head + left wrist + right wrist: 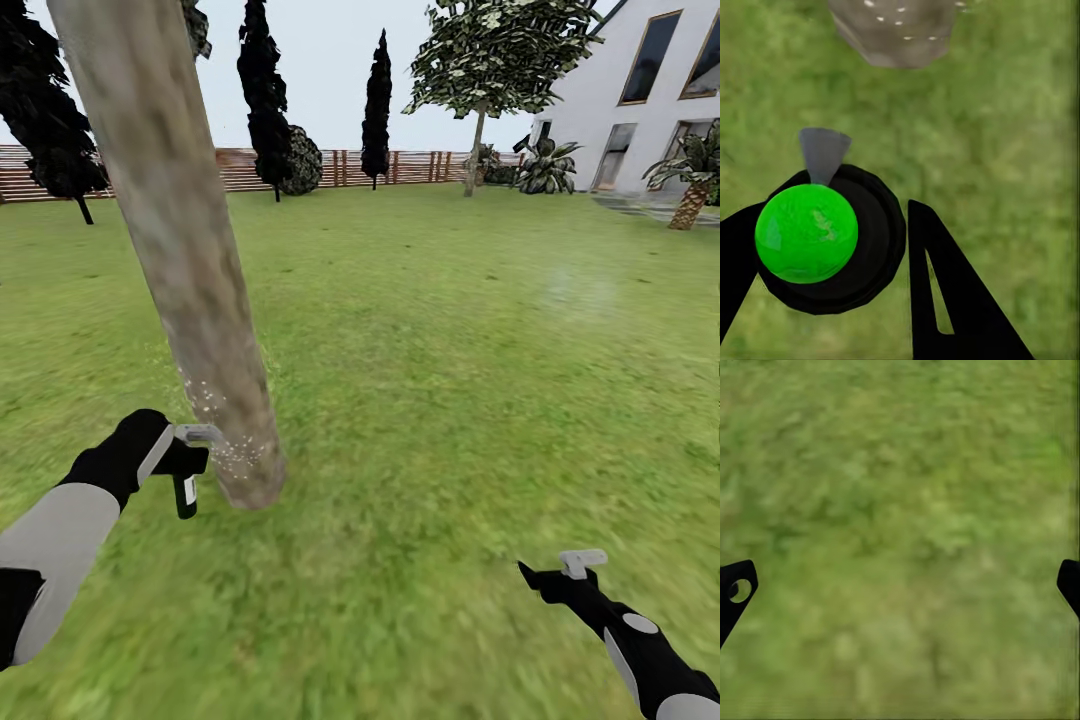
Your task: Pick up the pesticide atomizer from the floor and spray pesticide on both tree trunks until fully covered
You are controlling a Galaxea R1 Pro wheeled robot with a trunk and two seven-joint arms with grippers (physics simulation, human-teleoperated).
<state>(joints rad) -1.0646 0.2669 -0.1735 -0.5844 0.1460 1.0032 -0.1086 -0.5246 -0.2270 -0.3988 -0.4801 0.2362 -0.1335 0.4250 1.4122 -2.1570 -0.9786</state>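
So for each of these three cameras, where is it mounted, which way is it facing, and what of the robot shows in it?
Head view: on the head, looking forward and down over the lawn; both arms show, the left gripper holding the atomizer beside the tree trunk.
Left wrist view: near the left gripper, looking down onto the atomizer; black fingers show.
Right wrist view: faces grass, fingertips spread.
Shared: head and left wrist views both show the speckled trunk base.
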